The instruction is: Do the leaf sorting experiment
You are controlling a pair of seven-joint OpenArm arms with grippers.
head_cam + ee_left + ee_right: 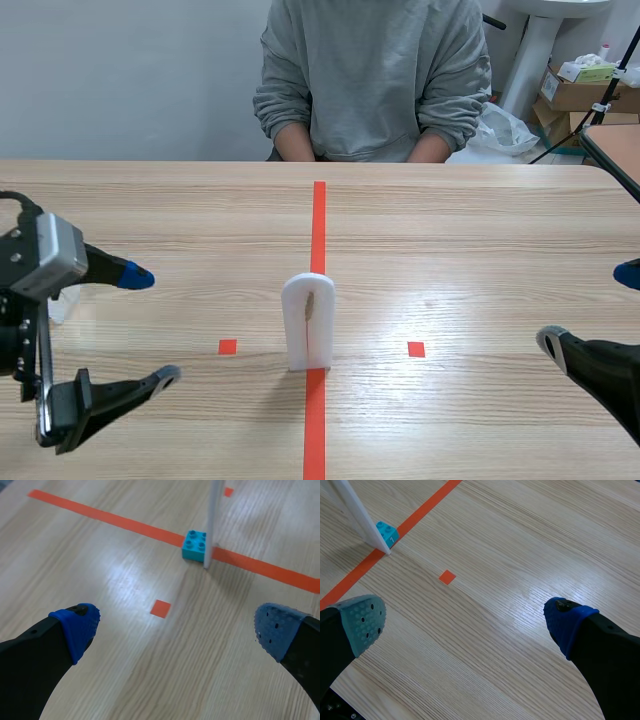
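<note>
Stand: white, upright; brownish piece in its slot, unclear.
Blue block: behind stand, hidden in scene view.
Left gripper: fingers spread.
Right gripper: fingers spread; partly cut off in scene view.

The only mark that may be a character is a small white sign on the side face of the turquoise block. It shows in the right wrist view, where the block sits just behind the foot of the white upright piece. It looks like a single digit, perhaps a 1 or a 7, but it is too small to read for certain. Any print on the cardboard boxes beyond the far right corner of the table in the scene view is too small to make out.
</note>
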